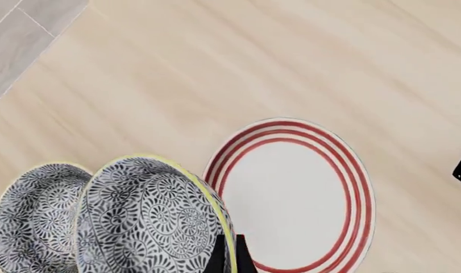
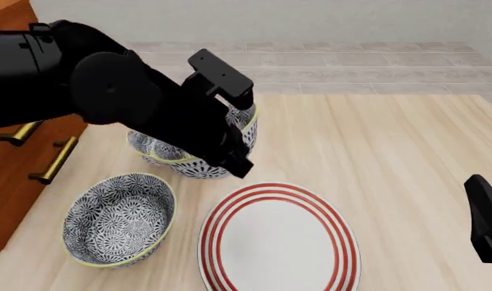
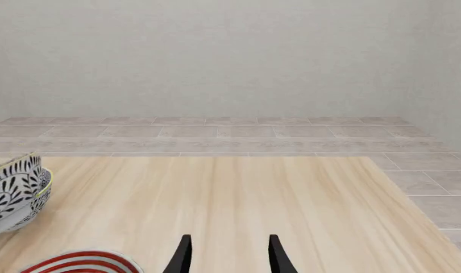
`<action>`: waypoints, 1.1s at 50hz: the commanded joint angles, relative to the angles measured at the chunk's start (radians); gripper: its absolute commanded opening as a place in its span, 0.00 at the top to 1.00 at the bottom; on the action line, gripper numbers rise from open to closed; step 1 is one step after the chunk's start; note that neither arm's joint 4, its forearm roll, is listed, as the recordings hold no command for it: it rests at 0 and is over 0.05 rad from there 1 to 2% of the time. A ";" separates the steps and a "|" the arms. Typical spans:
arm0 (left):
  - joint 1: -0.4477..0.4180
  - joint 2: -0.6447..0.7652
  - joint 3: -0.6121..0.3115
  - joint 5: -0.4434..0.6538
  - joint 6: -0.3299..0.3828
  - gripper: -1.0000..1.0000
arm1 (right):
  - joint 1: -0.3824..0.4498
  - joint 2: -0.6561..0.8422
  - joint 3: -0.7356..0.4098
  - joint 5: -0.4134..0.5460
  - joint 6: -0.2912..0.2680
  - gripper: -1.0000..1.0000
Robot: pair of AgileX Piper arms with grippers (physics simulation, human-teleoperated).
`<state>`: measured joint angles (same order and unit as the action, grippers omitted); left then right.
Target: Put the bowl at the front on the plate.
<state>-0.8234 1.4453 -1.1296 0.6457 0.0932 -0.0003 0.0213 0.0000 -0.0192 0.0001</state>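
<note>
The bowl nearest the front (image 2: pixel 116 221) stands upright on the table, left of the plate (image 2: pixel 278 242), and nothing touches it. My left gripper (image 2: pixel 236 165) is farther back, shut on the rim of another patterned bowl (image 2: pixel 195 168). In the left wrist view its fingers (image 1: pixel 230 256) pinch that bowl's wall (image 1: pixel 150 222), one inside and one outside. A third bowl (image 1: pixel 33 222) sits right beside it, and the plate (image 1: pixel 291 193) lies just in front of it, to the right. I cannot tell whether the gripped bowl is off the table. My right gripper (image 3: pixel 228 259) is open and holds nothing, at the table's right side (image 2: pixel 482 218).
A wooden cabinet with brass handles (image 2: pixel 19 176) borders the table on the left. Grey tiled floor (image 2: pixel 351 66) and a wall lie past the table's far edge. The back bowls (image 3: pixel 14 190) and the plate's rim (image 3: pixel 82 263) show in the right wrist view.
</note>
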 commanded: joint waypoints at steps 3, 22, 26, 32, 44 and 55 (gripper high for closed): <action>-0.071 0.064 -0.031 -0.019 0.027 1.00 | 0.000 -0.006 -0.001 0.007 0.000 0.00; -0.207 0.216 -0.101 -0.031 -0.007 1.00 | 0.000 -0.006 -0.001 0.007 0.000 0.00; -0.219 0.234 -0.104 -0.034 -0.016 1.00 | 0.000 -0.006 -0.001 0.007 0.000 0.00; -0.204 0.241 -0.068 -0.049 -0.001 1.00 | 0.000 -0.006 -0.001 0.007 0.000 0.00; -0.193 0.223 -0.037 -0.055 0.009 1.00 | 0.000 -0.006 -0.001 0.007 0.000 0.00; -0.224 0.239 -0.038 -0.064 -0.016 1.00 | 0.000 -0.006 -0.001 0.007 0.000 0.00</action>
<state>-1.0285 1.6803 -1.1662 0.5848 0.0888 -0.0004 0.0212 0.0000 -0.0192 0.0001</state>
